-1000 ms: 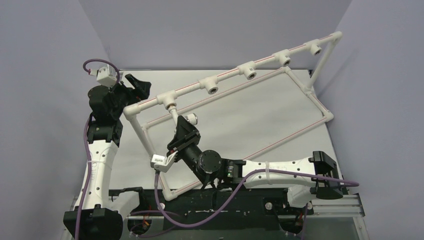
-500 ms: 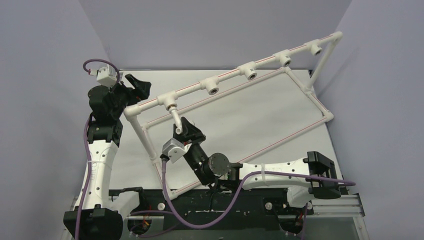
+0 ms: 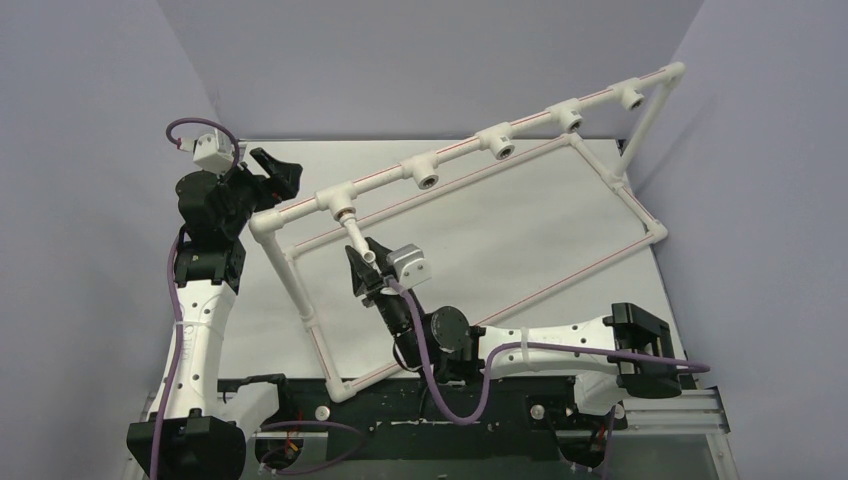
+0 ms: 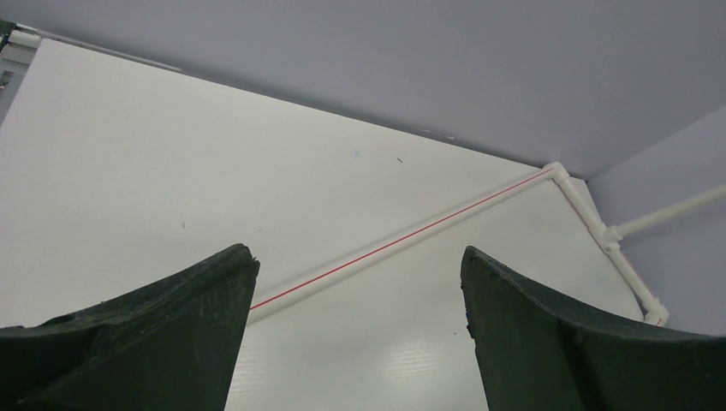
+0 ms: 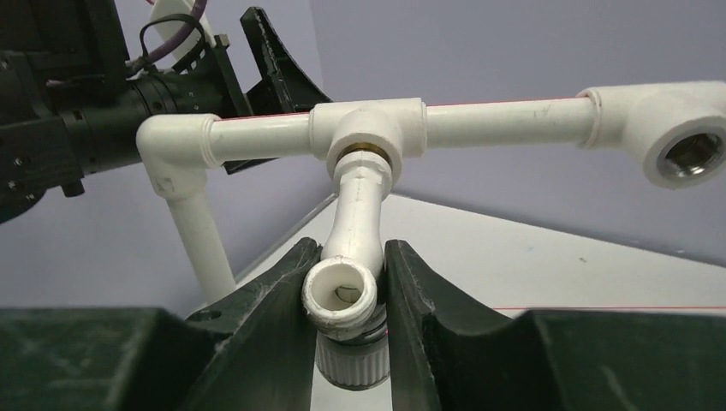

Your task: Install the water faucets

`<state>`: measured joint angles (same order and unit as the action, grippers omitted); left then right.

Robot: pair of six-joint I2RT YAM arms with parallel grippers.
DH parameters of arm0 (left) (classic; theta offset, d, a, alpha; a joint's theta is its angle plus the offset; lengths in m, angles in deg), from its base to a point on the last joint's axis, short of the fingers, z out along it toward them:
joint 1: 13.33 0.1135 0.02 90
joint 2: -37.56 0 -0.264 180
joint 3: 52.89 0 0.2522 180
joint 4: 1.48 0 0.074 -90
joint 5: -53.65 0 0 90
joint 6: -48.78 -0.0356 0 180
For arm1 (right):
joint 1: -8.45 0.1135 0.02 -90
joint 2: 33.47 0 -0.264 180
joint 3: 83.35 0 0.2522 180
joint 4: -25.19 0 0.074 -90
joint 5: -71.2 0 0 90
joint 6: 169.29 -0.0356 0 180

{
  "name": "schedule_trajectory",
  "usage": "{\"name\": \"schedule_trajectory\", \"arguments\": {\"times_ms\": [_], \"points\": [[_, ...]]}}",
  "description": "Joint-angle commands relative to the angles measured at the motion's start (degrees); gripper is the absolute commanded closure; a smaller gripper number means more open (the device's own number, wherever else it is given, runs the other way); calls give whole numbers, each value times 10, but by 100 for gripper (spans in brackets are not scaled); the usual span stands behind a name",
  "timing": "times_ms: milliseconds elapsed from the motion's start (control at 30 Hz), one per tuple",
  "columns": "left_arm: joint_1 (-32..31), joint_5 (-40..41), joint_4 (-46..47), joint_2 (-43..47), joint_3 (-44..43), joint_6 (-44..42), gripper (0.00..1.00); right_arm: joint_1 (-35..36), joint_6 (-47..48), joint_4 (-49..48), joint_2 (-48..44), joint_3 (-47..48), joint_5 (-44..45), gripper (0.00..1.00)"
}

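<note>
White faucet (image 5: 355, 224) between right fingers (image 5: 265, 325), in leftmost tee (image 5: 368, 124).

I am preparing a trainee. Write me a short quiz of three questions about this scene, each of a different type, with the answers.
1. True or false: the left gripper is open and empty.
2. What grips the faucet seated in the tee socket? A) left gripper B) right gripper C) nothing
3. Count: how many other tee sockets along the top pipe have no faucet?
Key: 1 true; 2 B; 3 four.
</note>
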<state>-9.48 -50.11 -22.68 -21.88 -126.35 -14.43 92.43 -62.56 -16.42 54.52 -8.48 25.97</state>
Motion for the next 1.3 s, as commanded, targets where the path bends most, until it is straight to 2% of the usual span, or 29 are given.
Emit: {"name": "schedule_trajectory", "arguments": {"times_ms": [0, 433, 900, 1000, 1133, 1267], "points": [[3, -8, 23, 11, -16, -3, 13, -9, -233, -117, -25, -12, 42, 100], [3, -10, 24, 12, -15, -2, 13, -24, -502, -130, -25, -29, 39, 100], [4, -8, 26, 12, -14, -1, 13, -18, -750, -155, -7, -20, 64, 100], [4, -8, 27, 13, -13, -1, 13, -16, -818, -116, -11, -11, 67, 100], [3, -7, 27, 11, -12, -1, 13, -17, -928, -4, -25, 12, 69, 100], [3, -3, 27, 11, -12, -2, 13, -15, -942, 8, -26, 14, 65, 100]]}}
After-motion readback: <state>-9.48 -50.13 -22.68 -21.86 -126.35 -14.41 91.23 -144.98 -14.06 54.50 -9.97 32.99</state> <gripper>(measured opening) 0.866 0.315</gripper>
